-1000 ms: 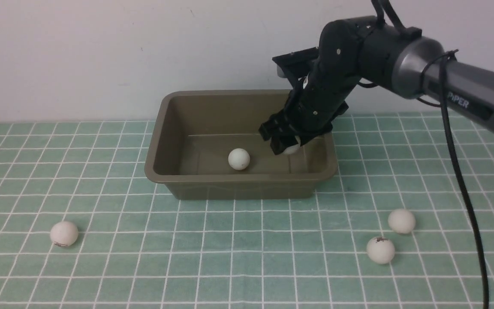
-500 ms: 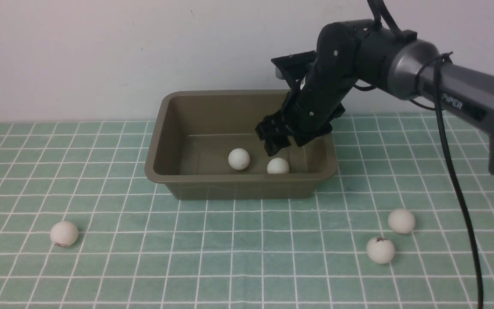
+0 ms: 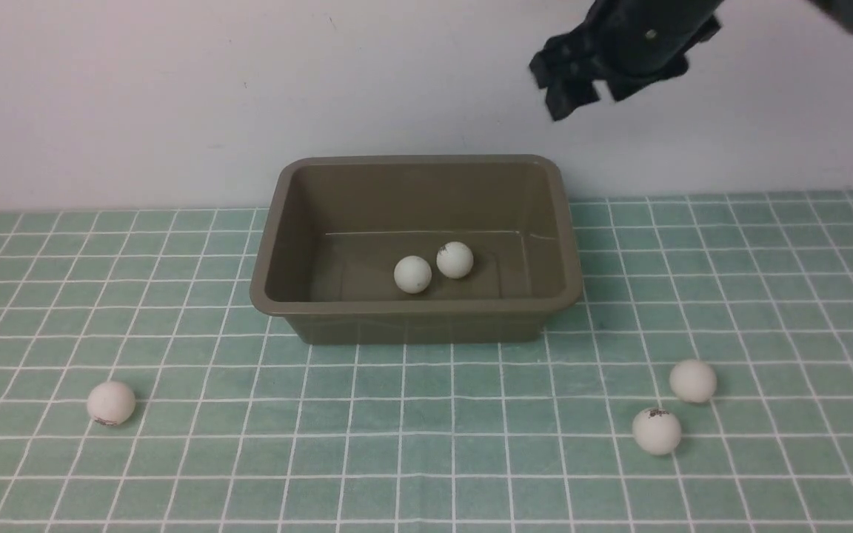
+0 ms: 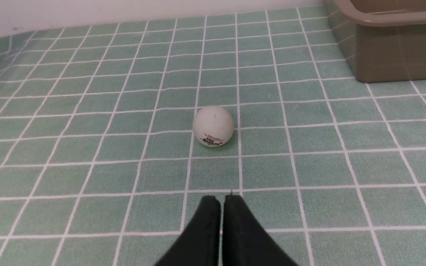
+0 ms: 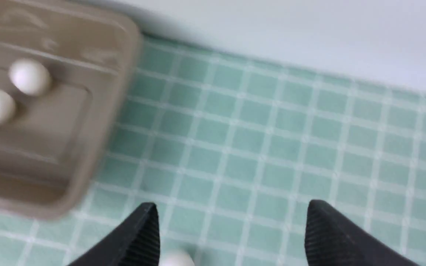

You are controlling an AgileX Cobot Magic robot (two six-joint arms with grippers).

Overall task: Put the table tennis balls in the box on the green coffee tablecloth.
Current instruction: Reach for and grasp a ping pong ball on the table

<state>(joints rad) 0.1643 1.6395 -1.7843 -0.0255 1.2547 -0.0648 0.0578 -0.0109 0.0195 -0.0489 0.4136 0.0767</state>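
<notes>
Even soft light; right wrist view blurred (motion).

Toward the back of the pale teal-green gridded tablecloth (image 3: 426, 459): shallow olive-brown plastic tub (image 3: 412, 326). Inside, on its floor, just beside each other: nearer white matte ball (image 3: 412, 275) at left, farther white matte ball (image 3: 455, 260) at right. In front of the tub, on the cloth: lone ball (image 3: 110, 403) far left; at right, a close pair, rear ball (image 3: 693, 381) behind and right of front ball (image 3: 657, 431).

The blurred box (image 5: 68, 125) held two table tennis balls (image 5: 30, 77). The right gripper (image 5: 231, 225) hung over the green coffee tablecloth (image 5: 257, 129), jaws wide apart.
</notes>
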